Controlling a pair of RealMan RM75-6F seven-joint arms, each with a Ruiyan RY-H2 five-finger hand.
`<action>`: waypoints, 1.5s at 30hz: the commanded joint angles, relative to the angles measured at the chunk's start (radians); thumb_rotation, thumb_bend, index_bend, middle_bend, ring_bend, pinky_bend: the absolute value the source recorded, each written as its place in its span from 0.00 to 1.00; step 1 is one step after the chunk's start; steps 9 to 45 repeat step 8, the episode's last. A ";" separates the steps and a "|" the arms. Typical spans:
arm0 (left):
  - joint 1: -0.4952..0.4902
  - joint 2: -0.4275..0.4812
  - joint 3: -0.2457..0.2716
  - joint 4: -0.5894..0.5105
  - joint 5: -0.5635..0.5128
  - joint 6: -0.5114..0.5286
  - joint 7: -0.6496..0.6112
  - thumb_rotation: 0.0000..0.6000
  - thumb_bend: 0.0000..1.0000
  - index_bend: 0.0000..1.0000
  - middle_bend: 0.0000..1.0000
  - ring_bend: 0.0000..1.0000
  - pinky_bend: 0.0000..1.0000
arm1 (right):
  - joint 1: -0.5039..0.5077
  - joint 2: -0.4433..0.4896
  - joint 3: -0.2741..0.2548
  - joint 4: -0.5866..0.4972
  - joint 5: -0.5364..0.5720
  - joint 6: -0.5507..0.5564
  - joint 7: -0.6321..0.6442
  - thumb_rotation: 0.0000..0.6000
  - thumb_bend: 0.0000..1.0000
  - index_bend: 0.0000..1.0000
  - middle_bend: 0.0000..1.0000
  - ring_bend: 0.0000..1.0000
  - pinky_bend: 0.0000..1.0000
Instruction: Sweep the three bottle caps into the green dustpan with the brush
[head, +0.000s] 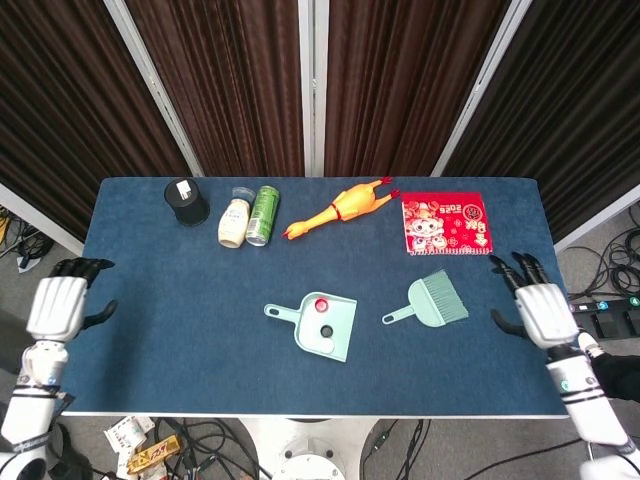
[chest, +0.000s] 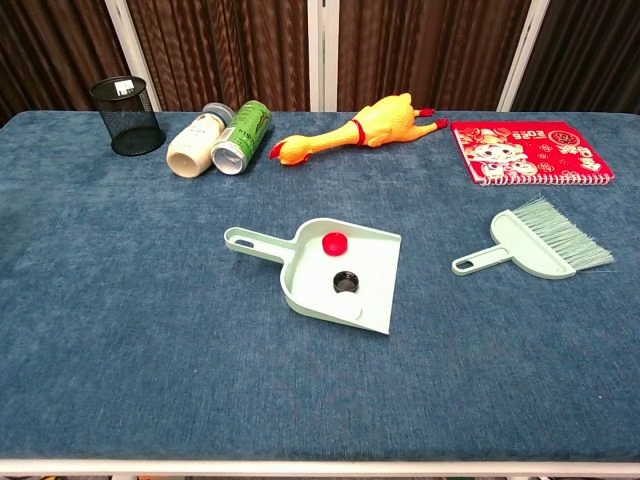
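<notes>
We read this as a lab test station: a blue-clothed table (head: 150, 320) backed by dark curtains (head: 240, 90) on white frame posts (head: 313, 85), with loose cables (head: 615, 260) on the grey floor (head: 60, 270).
</notes>
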 joint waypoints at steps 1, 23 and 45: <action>0.084 0.025 0.027 0.023 0.031 0.053 -0.033 1.00 0.22 0.29 0.31 0.23 0.21 | -0.115 0.050 -0.014 0.009 -0.016 0.126 0.116 1.00 0.24 0.06 0.23 0.00 0.02; 0.190 0.043 0.049 -0.015 0.072 0.121 -0.010 1.00 0.19 0.28 0.30 0.20 0.19 | -0.212 0.047 -0.035 0.009 -0.046 0.223 0.119 1.00 0.25 0.06 0.23 0.00 0.02; 0.190 0.043 0.049 -0.015 0.072 0.121 -0.010 1.00 0.19 0.28 0.30 0.20 0.19 | -0.212 0.047 -0.035 0.009 -0.046 0.223 0.119 1.00 0.25 0.06 0.23 0.00 0.02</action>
